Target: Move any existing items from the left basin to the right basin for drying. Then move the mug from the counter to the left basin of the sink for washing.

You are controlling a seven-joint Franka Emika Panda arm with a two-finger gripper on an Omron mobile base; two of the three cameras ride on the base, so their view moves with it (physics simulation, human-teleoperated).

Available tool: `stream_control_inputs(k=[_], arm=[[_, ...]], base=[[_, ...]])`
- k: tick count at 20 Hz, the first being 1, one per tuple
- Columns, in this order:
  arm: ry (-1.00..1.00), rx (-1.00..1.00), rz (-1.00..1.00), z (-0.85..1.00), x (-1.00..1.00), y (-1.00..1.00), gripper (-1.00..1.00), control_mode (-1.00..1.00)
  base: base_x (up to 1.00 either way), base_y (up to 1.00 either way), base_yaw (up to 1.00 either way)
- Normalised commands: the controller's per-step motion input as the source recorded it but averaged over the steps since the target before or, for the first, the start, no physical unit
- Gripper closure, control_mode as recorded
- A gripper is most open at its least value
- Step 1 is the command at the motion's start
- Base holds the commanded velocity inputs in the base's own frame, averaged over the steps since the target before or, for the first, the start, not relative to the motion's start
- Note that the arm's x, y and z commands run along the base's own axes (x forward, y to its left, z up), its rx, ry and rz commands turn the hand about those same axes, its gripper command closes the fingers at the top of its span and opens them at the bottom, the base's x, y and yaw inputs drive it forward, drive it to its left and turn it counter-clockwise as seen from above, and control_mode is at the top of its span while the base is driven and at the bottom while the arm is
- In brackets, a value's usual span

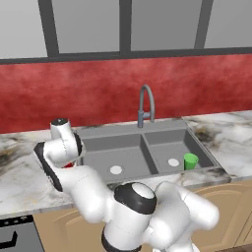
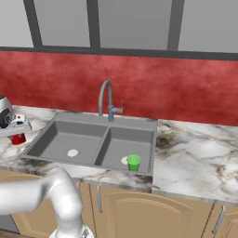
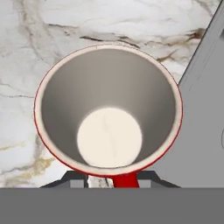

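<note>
The red mug (image 3: pixel 109 109) stands upright on the marble counter (image 1: pixel 19 172) just left of the sink (image 2: pixel 104 125). I look straight down into its pale inside. My gripper (image 3: pixel 111 180) is open, with a dark fingertip (image 3: pixel 72 179) on each side of the mug's red handle, below the rim. From the base cameras the mug (image 2: pixel 18 138) shows as a red patch under my hand, also as the mug (image 1: pixel 69 165). The wider left basin (image 1: pixel 123 147) holds nothing but its white drain. The small green cup (image 1: pixel 190 161) stands in the narrower right basin (image 1: pixel 167 145).
The tall curved faucet (image 1: pixel 145 103) rises behind the divider between the basins. A red backsplash (image 2: pixel 139 88) runs along the wall behind the counter. Marble worktop (image 2: pixel 195 153) stretches to the right of the sink. Tan cabinet doors (image 2: pixel 139 209) lie below.
</note>
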Motion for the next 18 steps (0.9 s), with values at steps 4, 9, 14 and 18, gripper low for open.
stream_control_inputs(k=[4, 9, 14, 18], arm=[[0.00, 0.10, -0.15, 0.15, 0.00, -0.81, 1.00, -1.00], [0.00, 0.03, -0.23, 0.17, 0.00, -0.90, 1.00, -1.00], [0.01, 0.00, -0.26, 0.08, 0.00, -0.94, 1.00, -1.00], [0.03, 0.00, -0.22, 0.00, 0.01, -0.81, 1.00, -1.00]], base=[[0.00, 0.00, 0.00], [0.00, 0.00, 0.00], [0.00, 0.00, 0.00], [0.00, 0.00, 0.00]])
